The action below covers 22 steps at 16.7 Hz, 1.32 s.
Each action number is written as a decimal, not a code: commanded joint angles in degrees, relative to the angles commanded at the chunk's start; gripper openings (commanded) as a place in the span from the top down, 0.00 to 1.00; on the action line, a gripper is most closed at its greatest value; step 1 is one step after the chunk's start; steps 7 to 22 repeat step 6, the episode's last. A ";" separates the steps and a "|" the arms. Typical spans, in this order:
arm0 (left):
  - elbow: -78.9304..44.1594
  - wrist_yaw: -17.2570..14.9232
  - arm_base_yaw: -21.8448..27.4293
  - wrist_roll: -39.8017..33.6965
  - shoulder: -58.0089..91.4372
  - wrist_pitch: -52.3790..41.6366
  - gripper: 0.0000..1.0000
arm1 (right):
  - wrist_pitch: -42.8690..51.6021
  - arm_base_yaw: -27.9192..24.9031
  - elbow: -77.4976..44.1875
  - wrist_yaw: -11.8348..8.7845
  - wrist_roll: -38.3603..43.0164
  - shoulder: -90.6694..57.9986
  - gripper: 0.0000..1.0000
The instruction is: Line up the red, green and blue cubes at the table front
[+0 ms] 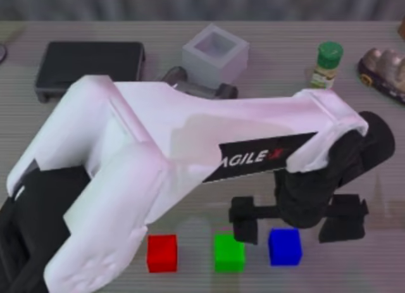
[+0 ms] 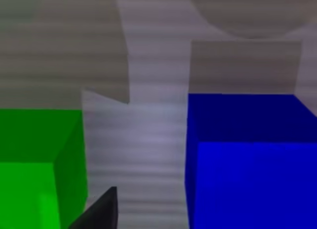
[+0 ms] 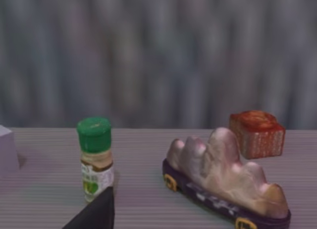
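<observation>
Along the near edge of the tabletop (image 1: 380, 255) sit the red cube (image 1: 162, 252), green cube (image 1: 228, 252) and blue cube (image 1: 284, 246) in a row. Just behind, the left pincer (image 1: 297, 224) hovers, fingers apart, over the blue cube. The right pincer's state cannot be told.

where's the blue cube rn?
In the top view the blue cube sits at the table's front edge, right of centre, at the right end of the row beside the green cube, with the open left gripper straddling it just behind.

Green-capped bottle (image 3: 95, 157), lumpy purple-based toy (image 3: 225, 182), red block (image 3: 257, 133) on table (image 3: 148, 140).
</observation>
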<state>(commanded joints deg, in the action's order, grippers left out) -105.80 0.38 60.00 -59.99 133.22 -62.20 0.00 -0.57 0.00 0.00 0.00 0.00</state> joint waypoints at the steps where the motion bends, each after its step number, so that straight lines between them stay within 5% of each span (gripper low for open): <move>1: -1.52 -0.01 -0.19 -0.07 -0.52 -2.39 0.00 | 0.00 0.00 0.00 0.00 0.00 0.00 0.00; 5: -6.38 0.02 -0.67 -0.02 -2.46 -9.09 0.00 | 0.00 0.00 0.00 0.00 0.00 0.00 0.00; 22: -6.55 0.03 -0.70 0.00 -2.58 -9.29 0.00 | 0.00 0.00 0.00 0.00 0.00 0.00 0.00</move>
